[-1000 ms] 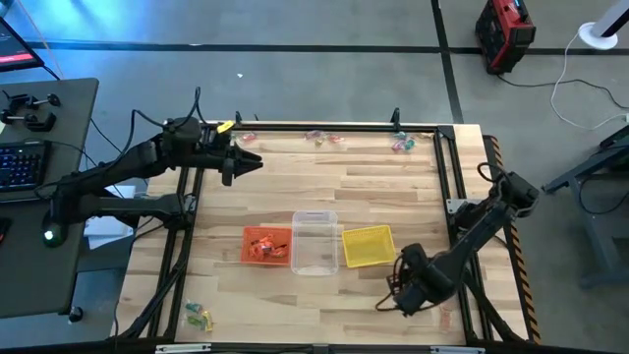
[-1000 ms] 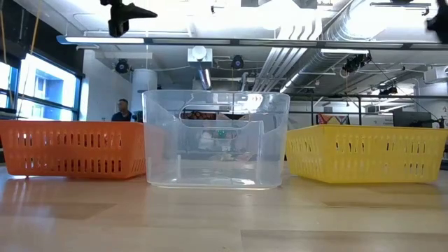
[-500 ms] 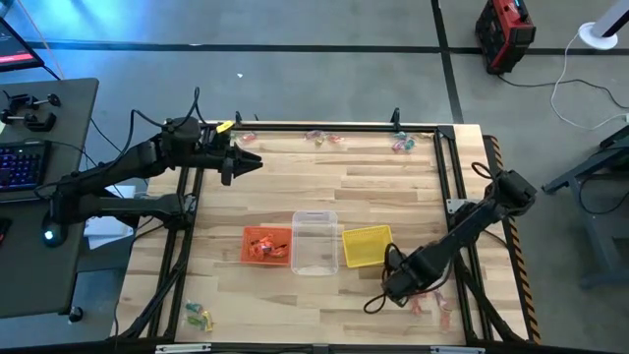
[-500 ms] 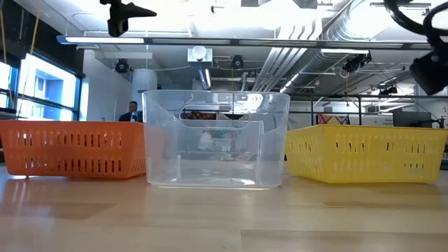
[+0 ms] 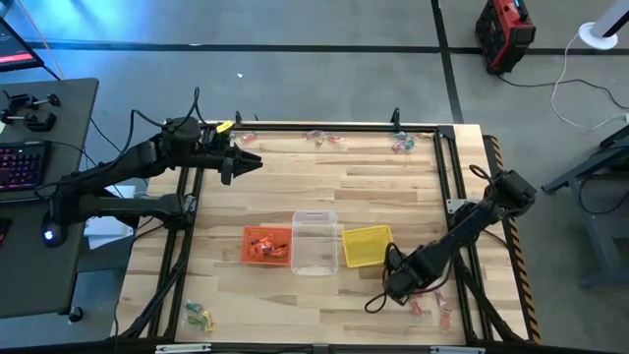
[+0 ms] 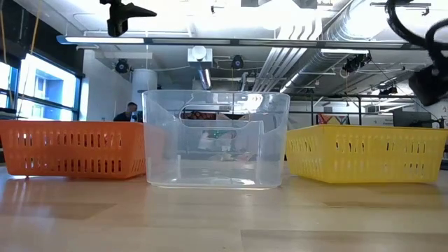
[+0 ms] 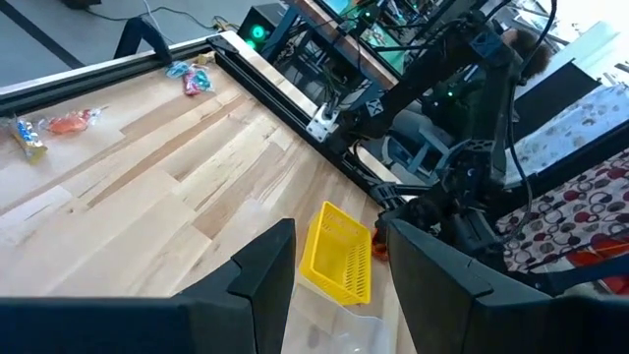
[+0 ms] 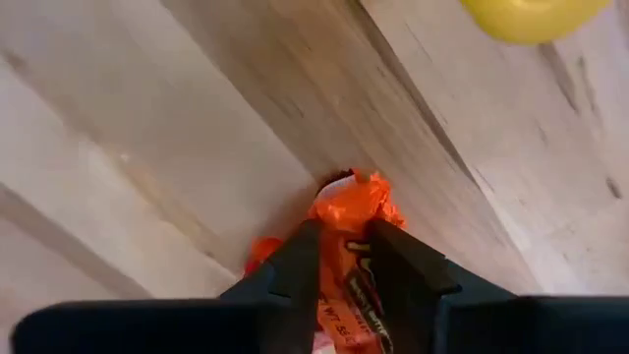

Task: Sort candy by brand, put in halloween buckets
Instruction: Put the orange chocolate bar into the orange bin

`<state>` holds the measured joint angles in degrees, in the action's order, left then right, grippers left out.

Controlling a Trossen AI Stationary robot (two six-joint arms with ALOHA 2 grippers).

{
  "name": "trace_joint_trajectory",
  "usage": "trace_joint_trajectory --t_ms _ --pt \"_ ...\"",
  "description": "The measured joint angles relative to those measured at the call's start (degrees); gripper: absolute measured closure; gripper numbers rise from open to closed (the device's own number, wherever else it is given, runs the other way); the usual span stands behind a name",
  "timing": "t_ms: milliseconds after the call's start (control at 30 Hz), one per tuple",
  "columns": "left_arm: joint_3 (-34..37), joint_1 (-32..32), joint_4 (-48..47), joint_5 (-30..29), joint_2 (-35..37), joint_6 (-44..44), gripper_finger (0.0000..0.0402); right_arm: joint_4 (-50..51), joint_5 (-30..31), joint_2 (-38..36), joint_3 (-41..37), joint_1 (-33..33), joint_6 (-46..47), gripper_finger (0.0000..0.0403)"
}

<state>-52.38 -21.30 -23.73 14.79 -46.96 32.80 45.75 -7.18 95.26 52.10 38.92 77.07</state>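
The orange tub (image 5: 266, 246), clear tub (image 5: 314, 243) and yellow tub (image 5: 367, 246) stand in a row on the table's near half. The orange tub holds red-orange candy. My right gripper (image 5: 378, 300) hangs near the table, on the near side of the yellow tub, closing on a red-orange candy (image 8: 346, 258). Loose candy lies along the far edge (image 5: 324, 137), (image 5: 401, 144), by the near right edge (image 5: 423, 307) and in the near left corner (image 5: 197, 317). My left gripper (image 5: 246, 162) waits open, high over the far left of the table. My right gripper is closing on a red-orange wrapped candy between its two fingers (image 8: 300, 265), which lie along its length. The wrapper's crinkled end (image 8: 354, 197) sticks out past the fingertips over the wood. Whether that end touches the table, I cannot tell.
A black frame rail runs around the table (image 5: 295, 125). Bare wood lies between the tubs and the far edge (image 5: 324, 187). In the low view the three tubs (image 6: 217, 140) fill the middle, and a person stands far off in the room behind them (image 6: 131, 110).
My right gripper has come down and turned, uncovering the candies by the near right edge. It has moved only slightly in the last half second. The left arm has not moved.
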Motion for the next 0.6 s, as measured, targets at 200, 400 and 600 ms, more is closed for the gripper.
trace_joint_trajectory --t_ms 200,400,600 --pt "0.00 0.00 0.02 0.00 0.00 0.00 0.0248 -1.29 -0.87 -0.10 -1.21 -0.04 2.89 0.0395" --pt "0.00 0.00 0.02 -0.02 0.00 0.00 0.0248 7.53 0.98 -0.64 6.72 0.13 0.42 0.0400" --pt "0.00 0.00 0.02 -0.02 0.00 0.00 0.0248 21.95 8.89 -4.57 19.04 0.12 -0.14 0.0402"
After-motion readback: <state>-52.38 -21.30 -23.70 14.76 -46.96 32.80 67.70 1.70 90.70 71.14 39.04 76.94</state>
